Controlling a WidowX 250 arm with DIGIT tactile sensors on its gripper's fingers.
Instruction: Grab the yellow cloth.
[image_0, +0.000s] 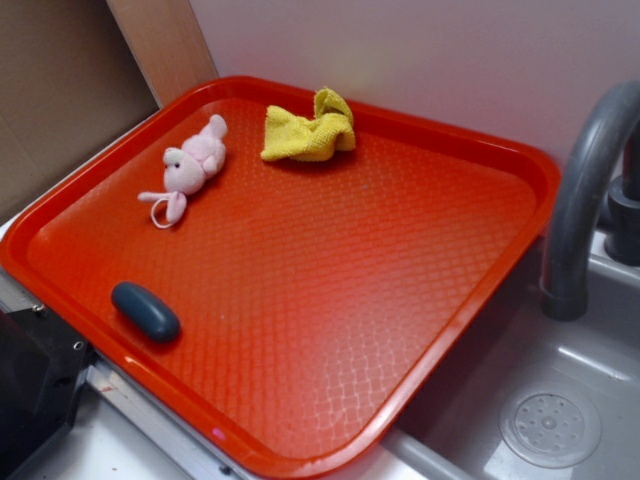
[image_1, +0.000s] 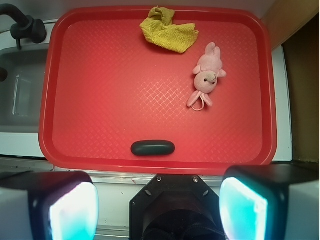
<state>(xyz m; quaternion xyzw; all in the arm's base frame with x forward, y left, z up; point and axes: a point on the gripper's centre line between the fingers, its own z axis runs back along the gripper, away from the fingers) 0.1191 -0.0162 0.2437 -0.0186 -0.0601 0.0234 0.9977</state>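
Observation:
The yellow cloth (image_0: 305, 132) (image_1: 167, 32) lies crumpled at the far edge of the red tray (image_0: 450, 330) (image_1: 100, 100). In the wrist view my gripper (image_1: 159, 205) hangs high above the tray's near rim, far from the cloth. Its two fingers (image_1: 72, 210) stand wide apart at the lower corners with nothing between them, so it is open. The exterior view does not show the gripper.
A pink plush rabbit (image_0: 192, 165) (image_1: 206, 75) lies on the tray beside the cloth. A dark oval object (image_0: 146, 311) (image_1: 152, 148) rests near the tray's front rim. A grey faucet (image_0: 580, 200) and a sink with a drain (image_0: 550, 428) adjoin the tray.

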